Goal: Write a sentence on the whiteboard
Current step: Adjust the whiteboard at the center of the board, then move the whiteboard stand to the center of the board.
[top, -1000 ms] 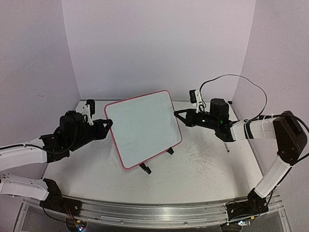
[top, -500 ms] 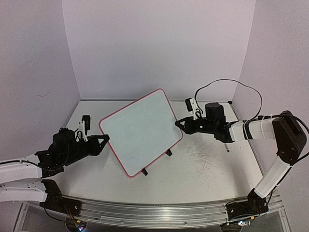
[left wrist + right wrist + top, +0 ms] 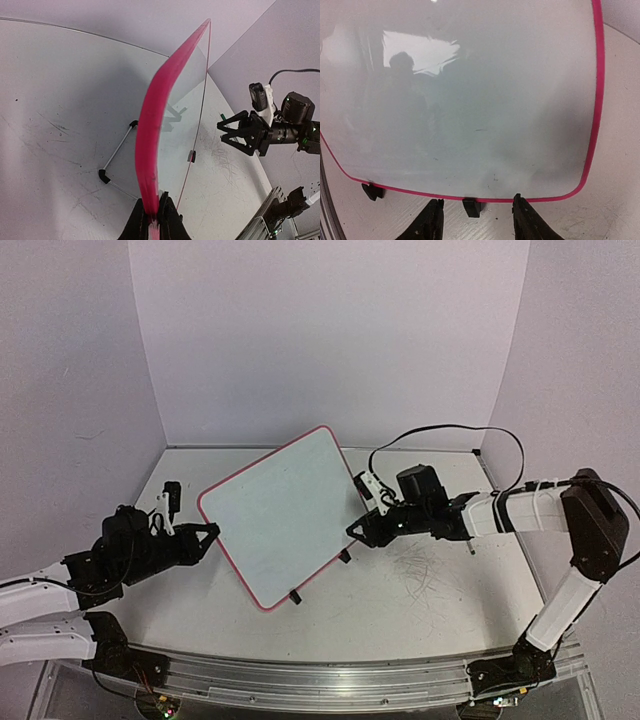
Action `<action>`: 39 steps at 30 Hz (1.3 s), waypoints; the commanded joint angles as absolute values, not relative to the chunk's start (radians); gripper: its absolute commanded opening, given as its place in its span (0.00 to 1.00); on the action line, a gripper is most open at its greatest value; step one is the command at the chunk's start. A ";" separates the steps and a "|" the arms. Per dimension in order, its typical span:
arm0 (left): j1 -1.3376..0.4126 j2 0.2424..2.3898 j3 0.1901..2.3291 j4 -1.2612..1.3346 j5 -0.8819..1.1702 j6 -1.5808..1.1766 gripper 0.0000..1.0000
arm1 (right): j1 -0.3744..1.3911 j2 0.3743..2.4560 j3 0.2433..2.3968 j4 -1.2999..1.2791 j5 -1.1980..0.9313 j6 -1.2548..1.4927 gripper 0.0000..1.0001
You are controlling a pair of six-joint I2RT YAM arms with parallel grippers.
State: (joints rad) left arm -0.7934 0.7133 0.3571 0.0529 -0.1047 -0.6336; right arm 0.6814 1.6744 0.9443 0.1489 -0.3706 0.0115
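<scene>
1. At the 9 o'clock edge of the whiteboard [image 3: 275, 515], the left gripper [image 3: 208, 533] is clenched on the pink frame. Its wrist view shows the frame pinched tight between its two fingers
2. At the board's 3 o'clock edge, the right gripper [image 3: 357, 531] has its fingers spread apart and grasps nothing. The pink frame runs just in front of its fingertips
3. Count: one whiteboard, two grippers, two black clips [image 3: 471, 206] on the board's low edge, and one thin wire stand [image 3: 117, 159] behind it
4. The board is over the middle of the scratched white table [image 3: 440, 590], between the two arms. It is tipped back, and its white face looks up and toward 4 o'clock
5. Seen from the top, its long sides run from 8 o'clock to 2 o'clock
</scene>
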 commanded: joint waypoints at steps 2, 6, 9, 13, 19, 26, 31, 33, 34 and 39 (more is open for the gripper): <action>-0.784 0.677 0.404 -0.103 -0.198 -0.667 0.10 | 0.767 1.728 0.961 0.093 -0.264 -0.040 0.51; -0.784 0.681 0.430 -0.096 -0.212 -0.695 0.26 | 0.792 1.741 0.962 0.102 -0.168 -0.029 0.48; -0.785 0.687 0.443 -0.094 -0.205 -0.693 0.41 | 0.800 1.772 0.976 0.121 -0.205 -0.041 0.45; -0.784 0.661 0.432 -0.090 -0.180 -0.702 0.62 | 0.842 1.831 0.999 0.116 -0.177 -0.050 0.45; -0.784 0.639 0.385 -0.021 -0.066 -0.725 0.75 | 0.864 1.858 0.983 0.139 -0.114 0.009 0.48; -0.784 0.699 0.346 0.069 -0.022 -0.745 0.79 | 0.892 1.898 0.994 0.228 -0.005 0.102 0.39; -0.785 0.679 0.316 0.094 -0.038 -0.767 0.85 | 0.897 1.940 1.011 0.251 0.037 0.091 0.35; -0.784 0.658 0.306 0.094 -0.042 -0.776 0.86 | 0.897 1.942 1.011 0.262 0.053 0.097 0.30; -0.784 0.648 0.301 0.094 -0.045 -0.778 0.87 | 0.898 1.940 1.010 0.269 0.062 0.103 0.26; -0.784 0.633 0.288 0.096 -0.058 -0.785 0.89 | 0.904 1.908 0.981 0.290 0.144 0.129 0.09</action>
